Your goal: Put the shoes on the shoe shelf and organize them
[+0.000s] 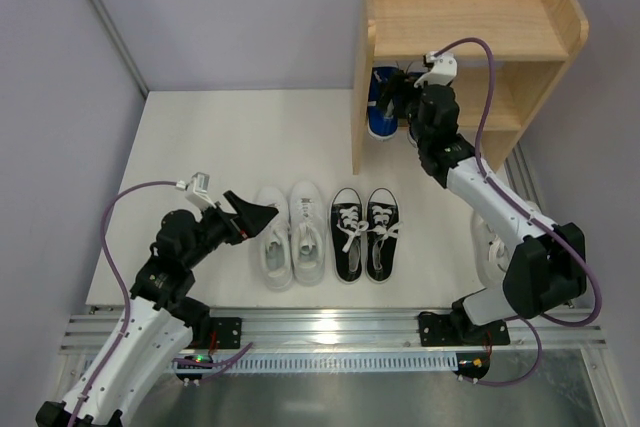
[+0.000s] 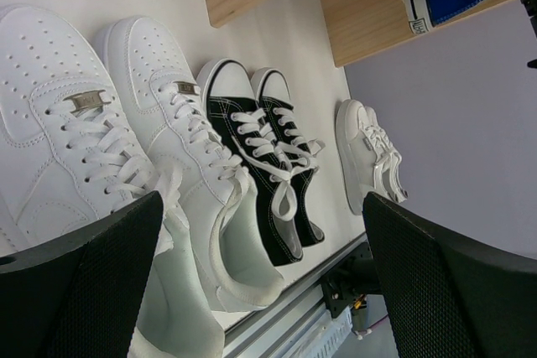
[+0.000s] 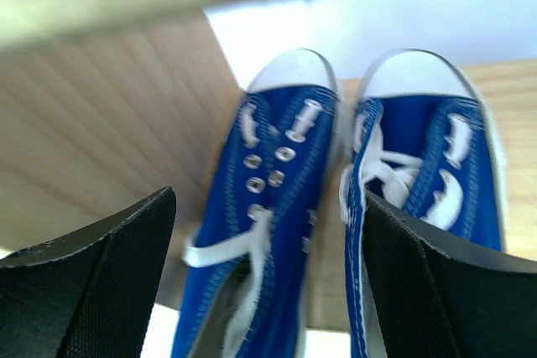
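Note:
The light-wood shoe shelf [image 1: 470,22] stands at the back right. The blue canvas pair [image 1: 380,112] sits at the left end of its lower tier. My right gripper [image 1: 400,97] is open just in front of them. In the right wrist view its fingers straddle the left blue shoe [image 3: 268,207], and the right blue shoe [image 3: 428,148] lies beside it. The white leather pair [image 1: 293,237] and the black pair [image 1: 365,232] stand side by side on the table. My left gripper [image 1: 262,215] is open and empty over the left white shoe [image 2: 84,123]. The smaller white pair [image 2: 369,157] lies right of the black pair [image 2: 268,157].
In the top view my right arm partly hides the smaller white shoes [image 1: 491,252]. The shelf's side panel [image 3: 109,123] is close on the left of the blue shoes. An aluminium rail [image 1: 340,327] runs along the table's near edge. Grey walls enclose the table.

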You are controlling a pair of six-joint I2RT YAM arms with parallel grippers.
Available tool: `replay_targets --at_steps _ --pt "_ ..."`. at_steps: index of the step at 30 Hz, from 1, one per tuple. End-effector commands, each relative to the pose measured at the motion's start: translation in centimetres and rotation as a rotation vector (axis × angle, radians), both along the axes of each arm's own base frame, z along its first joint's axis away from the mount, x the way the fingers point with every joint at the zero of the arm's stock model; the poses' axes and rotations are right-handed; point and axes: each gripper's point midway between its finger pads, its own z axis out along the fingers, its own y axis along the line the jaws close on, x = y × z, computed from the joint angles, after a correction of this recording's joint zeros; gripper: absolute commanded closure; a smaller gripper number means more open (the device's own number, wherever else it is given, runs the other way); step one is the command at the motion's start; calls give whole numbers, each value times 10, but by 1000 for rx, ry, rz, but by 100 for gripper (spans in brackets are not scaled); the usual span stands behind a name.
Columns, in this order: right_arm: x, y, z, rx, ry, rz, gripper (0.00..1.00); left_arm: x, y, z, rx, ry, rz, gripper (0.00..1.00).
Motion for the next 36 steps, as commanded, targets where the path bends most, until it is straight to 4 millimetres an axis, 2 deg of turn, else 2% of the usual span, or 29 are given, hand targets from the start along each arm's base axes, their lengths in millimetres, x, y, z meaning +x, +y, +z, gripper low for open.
replay_targets --at_steps 1,2,3,9,13,17,22,23,24,25,26,27,30,31,34,36 --pt "8 10 26 167 -65 93 12 2 -2 14 -16 -48 -6 0" --pt "7 16 27 199 -62 143 12 2 -1 13 -12 -45 -2 0" --pt "11 7 28 227 -72 140 12 2 -1 13 -13 -46 -3 0" --pt "13 3 26 350 -44 213 12 2 0 14 -13 -49 -1 0" --pt "12 -8 27 382 -48 208 12 4 -1 14 -15 -46 -1 0" --pt "1 -14 32 393 -69 219 12 3 -2 15 -17 -46 -9 0" --pt "-30 -21 41 356 -95 228 12 2 -1 15 -16 -48 -5 0" --pt "-33 -31 28 339 -55 161 12 2 -1 14 -16 -46 -3 0" --pt "-45 -38 38 328 -75 123 13 2 -1 13 -15 -46 -1 0" --pt "-48 -52 34 305 -70 45 14 3 -1 11 -14 -42 0 0" --pt "-51 -70 20 287 -35 -55 16 3 -1 13 -18 -49 -1 0" --pt "-60 -80 25 287 -54 -103 28 3 -1 12 -19 -47 -1 0" --pt "-66 -95 14 247 -52 -174 51 4 -4 11 -25 -42 -13 0" --pt "-67 -97 14 239 -53 -180 69 5 -5 9 -22 -35 -13 0" --pt "-66 -110 8 253 -49 -242 96 5 -6 11 -31 -32 -19 0" --pt "-66 -125 -4 293 -25 -329 96 5 -6 10 -30 -27 -19 1"
